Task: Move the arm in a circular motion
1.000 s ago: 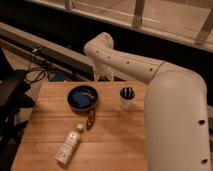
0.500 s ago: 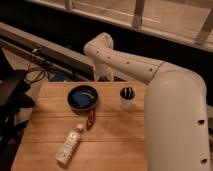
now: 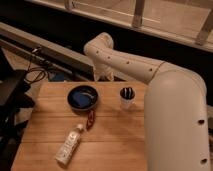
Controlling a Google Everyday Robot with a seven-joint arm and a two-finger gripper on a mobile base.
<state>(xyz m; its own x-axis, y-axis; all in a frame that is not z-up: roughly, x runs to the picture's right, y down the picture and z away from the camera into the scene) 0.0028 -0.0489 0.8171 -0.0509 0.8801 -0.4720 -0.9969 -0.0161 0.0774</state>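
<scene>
The large cream-white arm (image 3: 170, 100) fills the right side of the camera view and reaches up and left to a rounded elbow (image 3: 100, 47) above the far edge of the wooden table (image 3: 45, 125). From the elbow it drops down behind the table. The gripper (image 3: 105, 75) hangs there, just beyond the table's far edge, behind the dark bowl.
On the table stand a dark blue bowl (image 3: 82, 96), a white cup with dark items in it (image 3: 127, 98), a small red-brown object (image 3: 90, 119) and a lying clear bottle (image 3: 69, 143). Dark equipment and cables (image 3: 20, 85) sit at the left. A railing runs behind.
</scene>
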